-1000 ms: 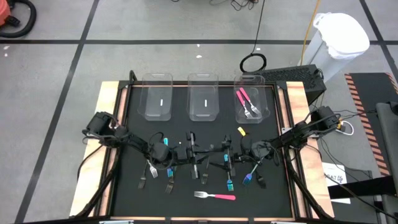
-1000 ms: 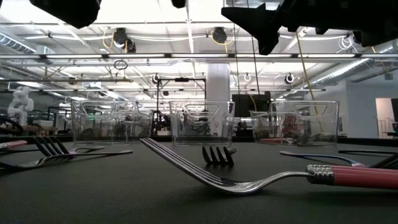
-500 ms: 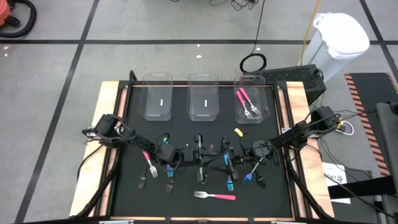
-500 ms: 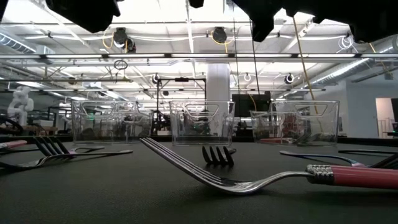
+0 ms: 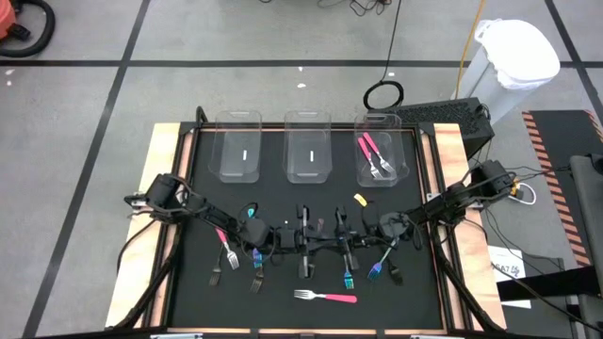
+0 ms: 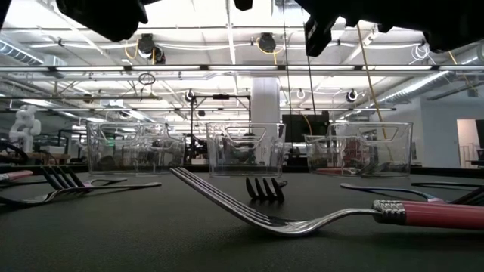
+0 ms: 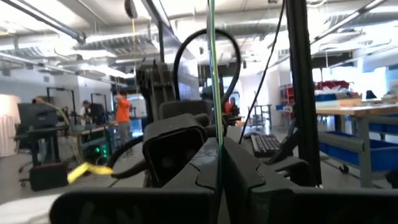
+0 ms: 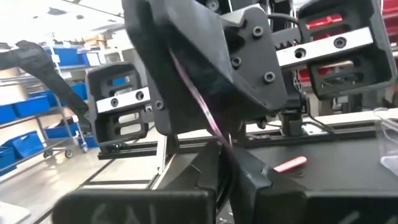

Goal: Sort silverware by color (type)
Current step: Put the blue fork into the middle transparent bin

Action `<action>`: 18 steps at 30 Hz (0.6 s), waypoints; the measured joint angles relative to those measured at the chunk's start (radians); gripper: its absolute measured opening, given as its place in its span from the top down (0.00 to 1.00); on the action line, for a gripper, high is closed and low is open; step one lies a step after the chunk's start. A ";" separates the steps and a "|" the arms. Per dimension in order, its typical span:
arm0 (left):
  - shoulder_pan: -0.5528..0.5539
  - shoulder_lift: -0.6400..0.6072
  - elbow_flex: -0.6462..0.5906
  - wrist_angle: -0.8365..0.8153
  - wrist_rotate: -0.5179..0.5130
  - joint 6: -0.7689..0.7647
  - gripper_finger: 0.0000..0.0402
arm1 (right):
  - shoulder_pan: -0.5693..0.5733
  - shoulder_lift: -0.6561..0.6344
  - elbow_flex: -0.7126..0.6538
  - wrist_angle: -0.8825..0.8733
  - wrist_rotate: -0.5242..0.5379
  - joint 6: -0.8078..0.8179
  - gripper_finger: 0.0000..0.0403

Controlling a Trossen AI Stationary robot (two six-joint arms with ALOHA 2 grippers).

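While claws meet mid-table: hand-over, I think
Left gripper (image 5: 306,237): pinching the rainbow-coloured fork (image 8: 199,102)
Right gripper (image 5: 337,241): pinching it too
Next: left lets go, right bins it

Two forks (image 5: 375,157) lie in the right bin (image 5: 380,174).

Two pink forks (image 5: 374,156) in right bin; pink fork (image 5: 325,297) flat at front; blue and dark forks (image 5: 348,277) scattered mid-surface.

Overhead, table-level and two close wrist views; rainbow-coloured fork (image 5: 325,297) (image 6: 423,213) shared.
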 joint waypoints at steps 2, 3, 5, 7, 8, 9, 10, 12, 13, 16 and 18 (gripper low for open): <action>0.000 -0.010 -0.001 -0.034 -0.007 -0.011 0.96 | -0.003 -0.001 0.000 -0.020 0.013 0.022 0.97; 0.000 -0.016 -0.001 -0.057 -0.013 -0.028 0.94 | -0.004 -0.004 0.000 -0.026 0.013 0.026 0.98; 0.000 -0.035 0.002 -0.109 -0.026 -0.066 0.88 | -0.005 -0.015 0.000 -0.053 0.018 0.023 0.99; 0.001 -0.064 0.003 -0.172 -0.039 -0.090 0.80 | -0.006 -0.018 0.000 -0.071 0.031 0.020 0.99; 0.002 -0.080 0.003 -0.202 -0.045 -0.091 0.75 | -0.006 -0.024 0.000 -0.091 0.042 0.020 0.99; 0.002 -0.093 0.003 -0.233 -0.053 -0.091 0.71 | -0.006 -0.033 0.000 -0.114 0.049 0.020 0.99; 0.002 -0.106 0.004 -0.259 -0.064 -0.091 0.67 | -0.006 -0.039 0.000 -0.125 0.050 0.023 0.99; -0.005 -0.133 0.004 -0.305 -0.087 -0.091 0.59 | -0.006 -0.052 0.000 -0.164 0.058 0.039 0.99; -0.006 -0.145 0.004 -0.320 -0.093 -0.092 0.56 | -0.006 -0.059 0.000 -0.189 0.065 0.042 0.99; -0.011 -0.183 0.004 -0.385 -0.098 -0.135 0.49 | -0.007 -0.071 0.000 -0.249 0.091 0.047 1.00; -0.011 -0.207 0.004 -0.442 -0.101 -0.174 0.47 | -0.007 -0.084 0.000 -0.293 0.093 0.049 1.00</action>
